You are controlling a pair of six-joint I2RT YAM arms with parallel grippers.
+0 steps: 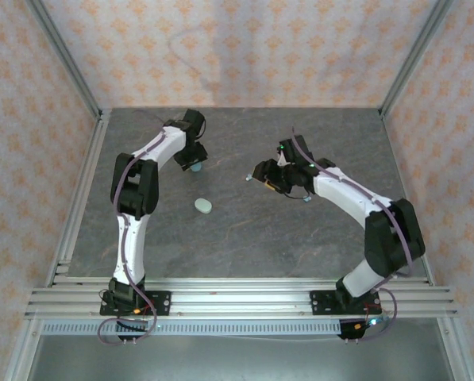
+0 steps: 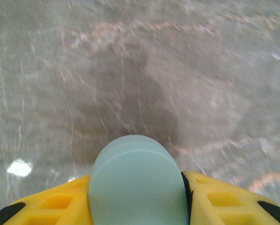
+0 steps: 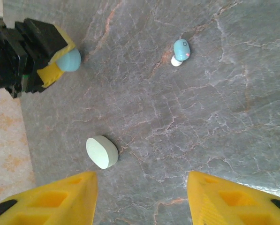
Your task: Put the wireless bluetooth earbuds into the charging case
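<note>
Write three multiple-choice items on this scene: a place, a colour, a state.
1. Where is the pale blue rounded plastic case? A on a shelf B between the yellow fingers of the left gripper C in a drawer
2. What colour is the small plastic earbud loose on the grey stone-look table? A red B teal-blue, white tip C black
3. How is the right gripper? A open, empty B shut on an earbud C shut on a case
Key: B, the fingers flank it; B, the right wrist view shows it; A, its fingers stand apart, nothing between.
</note>
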